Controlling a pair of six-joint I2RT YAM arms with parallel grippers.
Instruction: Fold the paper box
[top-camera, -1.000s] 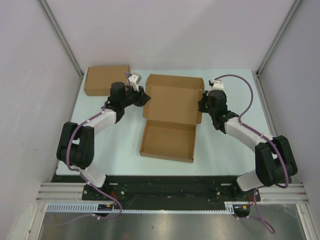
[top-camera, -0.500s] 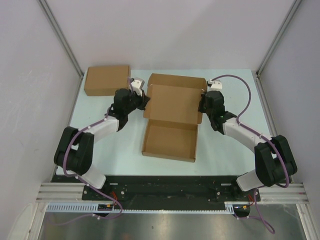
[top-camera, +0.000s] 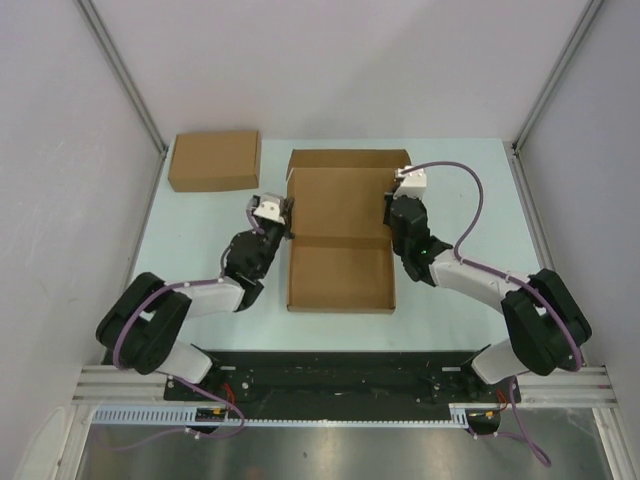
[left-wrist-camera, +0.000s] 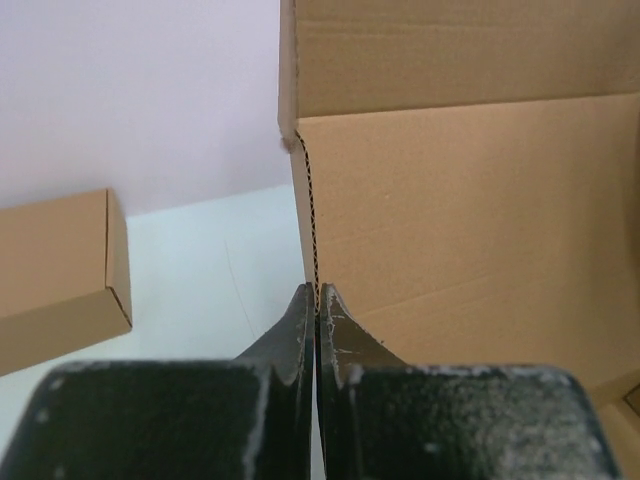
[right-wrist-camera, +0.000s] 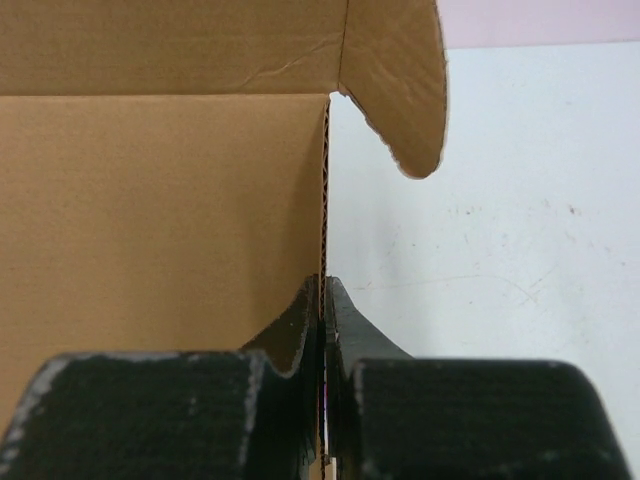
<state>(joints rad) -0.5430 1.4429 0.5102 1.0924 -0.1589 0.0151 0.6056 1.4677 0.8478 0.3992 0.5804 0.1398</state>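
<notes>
The paper box (top-camera: 340, 240) lies in the middle of the pale table (top-camera: 180, 230), between the two arms. Its shallow tray (top-camera: 340, 278) sits open at the lower centre of the overhead view. Its lid (top-camera: 340, 205) rises from the tray's far edge, and a narrower front flap (top-camera: 348, 158) is bent along the top. The left gripper (top-camera: 288, 216) is at the lid's left edge. In the left wrist view its two dark fingers are pressed together on the thin corrugated edge of that panel, so it holds the lid by a narrow pinch. The right gripper (top-camera: 388, 212) is at the opposite, right edge of the lid. In its own camera the fingers are likewise closed tight on the cardboard's edge, with a rounded side tab (right-wrist-camera: 395, 80) of the front flap curling out above them toward the upper right. Both wrists reach in from the sides at about the same height in the frame. A second box (top-camera: 213, 160), closed and flat, lies in the upper left corner of the table, well apart from the paper box and both arms.
</notes>
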